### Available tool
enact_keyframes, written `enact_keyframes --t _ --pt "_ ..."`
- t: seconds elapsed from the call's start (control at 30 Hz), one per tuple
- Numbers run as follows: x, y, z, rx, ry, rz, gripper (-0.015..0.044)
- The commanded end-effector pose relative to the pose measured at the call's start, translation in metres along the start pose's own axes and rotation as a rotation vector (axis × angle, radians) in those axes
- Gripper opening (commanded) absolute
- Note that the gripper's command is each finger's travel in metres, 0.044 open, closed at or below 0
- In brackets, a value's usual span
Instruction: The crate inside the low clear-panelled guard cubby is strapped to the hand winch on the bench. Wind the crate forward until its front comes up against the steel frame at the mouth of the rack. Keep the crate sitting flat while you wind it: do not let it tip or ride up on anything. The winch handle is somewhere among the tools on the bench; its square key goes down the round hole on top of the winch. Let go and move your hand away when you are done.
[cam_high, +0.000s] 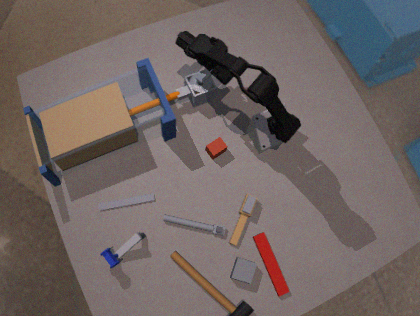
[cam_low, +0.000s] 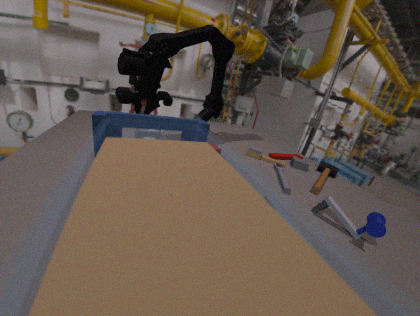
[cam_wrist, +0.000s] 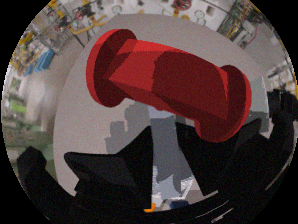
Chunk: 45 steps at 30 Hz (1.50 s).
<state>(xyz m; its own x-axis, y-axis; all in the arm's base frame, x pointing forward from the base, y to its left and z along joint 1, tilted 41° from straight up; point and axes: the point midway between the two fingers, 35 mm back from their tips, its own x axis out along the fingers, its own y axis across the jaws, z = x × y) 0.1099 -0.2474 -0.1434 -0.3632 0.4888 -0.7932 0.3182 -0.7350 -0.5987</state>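
My gripper (cam_wrist: 161, 127) is shut on the red-gripped winch handle (cam_wrist: 172, 77); its grey shank shows between the fingers in the wrist view. The hand is over the grey winch (cam_high: 198, 86), partly hiding it in the top view. Whether the key sits in the winch hole is hidden. The tan crate (cam_high: 87, 117) (cam_low: 195, 220) looks flat in the clear-panelled cubby. An orange strap (cam_high: 152, 104) runs from the crate's front through the blue frame (cam_high: 165, 106) (cam_low: 150, 119) to the winch. A gap shows between the crate's front and this frame.
An orange-red block (cam_high: 216, 148) lies near the frame. Farther off lie a blue-knobbed crank (cam_high: 125, 248) (cam_low: 345, 217), a grey bar (cam_high: 127, 202), a socket tool (cam_high: 192, 224), a brush (cam_high: 242, 220), a hammer (cam_high: 202, 281), a grey block (cam_high: 244, 270) and a red bar (cam_high: 271, 264).
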Motion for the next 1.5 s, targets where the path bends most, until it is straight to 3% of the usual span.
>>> enact_keyframes --t 0.0,1.47 --pt "0.0011 -0.0001 -0.0005 0.005 0.001 0.0 0.0" --pt "0.0049 -0.0009 -0.0023 0.017 0.0 -0.008 0.0"
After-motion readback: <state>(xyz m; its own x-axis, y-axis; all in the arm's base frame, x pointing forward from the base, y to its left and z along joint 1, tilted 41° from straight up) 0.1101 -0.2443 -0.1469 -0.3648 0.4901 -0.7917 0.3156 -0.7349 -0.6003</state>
